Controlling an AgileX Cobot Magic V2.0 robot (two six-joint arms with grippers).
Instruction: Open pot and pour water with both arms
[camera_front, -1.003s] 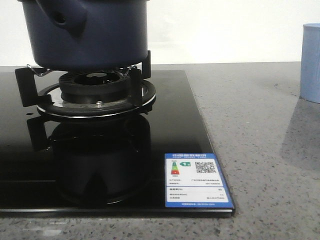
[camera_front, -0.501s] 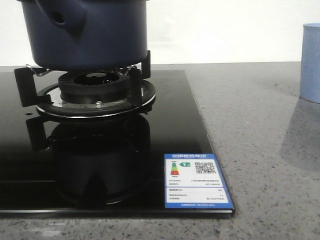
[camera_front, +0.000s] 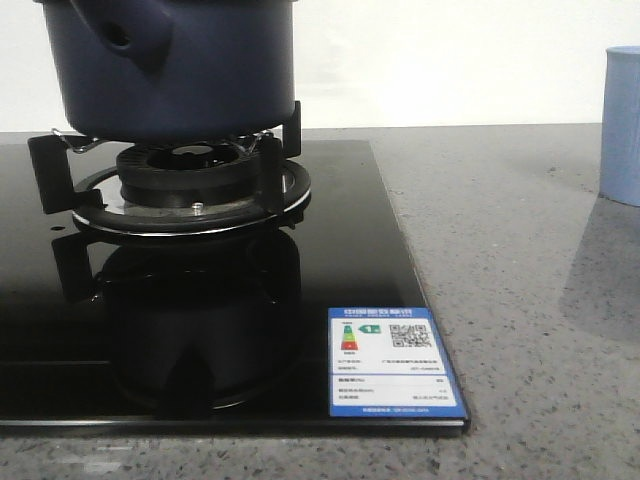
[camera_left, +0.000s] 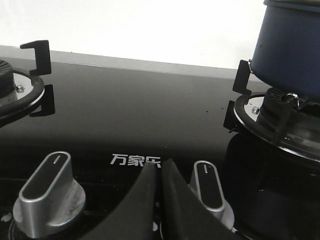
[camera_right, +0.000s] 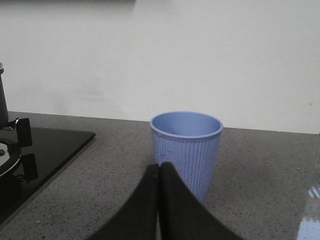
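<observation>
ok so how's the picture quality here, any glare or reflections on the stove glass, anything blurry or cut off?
Front view: the black glass hob mirrors the burner; the pot and the blue cup are cropped by the frame. Left wrist view: soft grey sheen across the glass; the shut left gripper is near and slightly soft. Right wrist view: even light; the shut right gripper partly blocks the cup.

Glossy black glass cooktop (camera_front: 350, 240) sitting on a speckled grey countertop (camera_front: 520, 250), energy label sticker (camera_front: 393, 362) at its corner, two silver knobs (camera_left: 48, 192), ribbed light-blue cup (camera_right: 186, 150) nearby.
</observation>
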